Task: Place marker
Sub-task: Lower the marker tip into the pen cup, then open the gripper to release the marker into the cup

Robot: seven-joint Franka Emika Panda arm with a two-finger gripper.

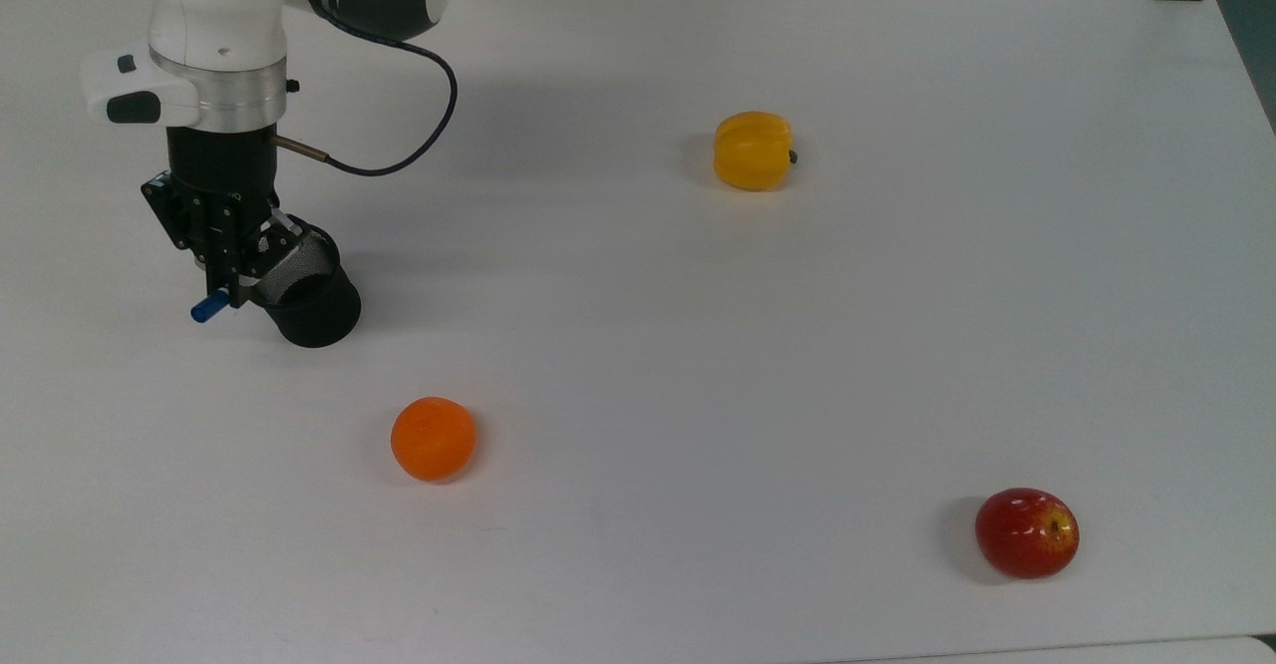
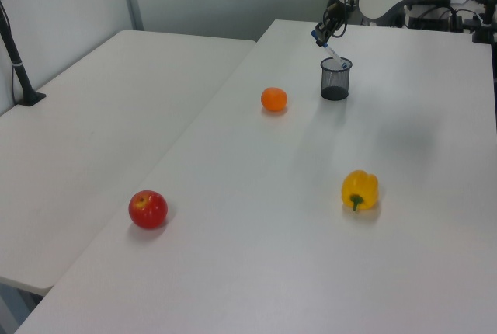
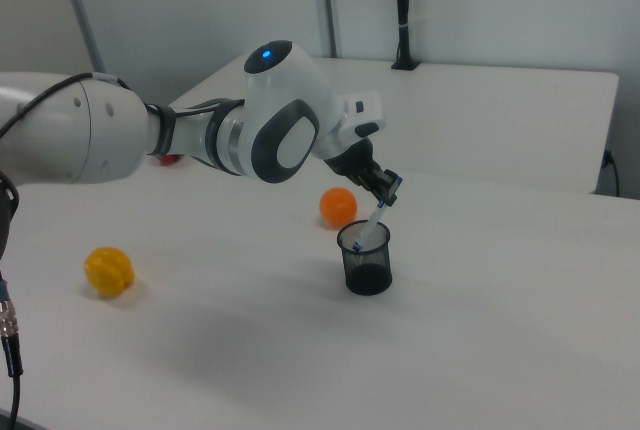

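Right view tells most about progress: the gripper (image 3: 384,188) is clamped on the marker (image 3: 375,222), which slants down with its lower end already inside the mouth of the black mesh cup (image 3: 366,259). By my judgement the carrying is done and what is left is to lower a little more, let go and pull clear, so the task is close to its end but not finished. Top view looks down on the arm, so the gripper (image 1: 231,280) covers the near part of the cup rim (image 1: 324,265) and only the marker's blue end (image 1: 207,309) sticks out toward the top view's left, hiding whether the tip is in. It does show the orange (image 1: 433,439), yellow pepper (image 1: 753,151) and apple (image 1: 1027,532) lying well apart on the table (image 1: 797,365).
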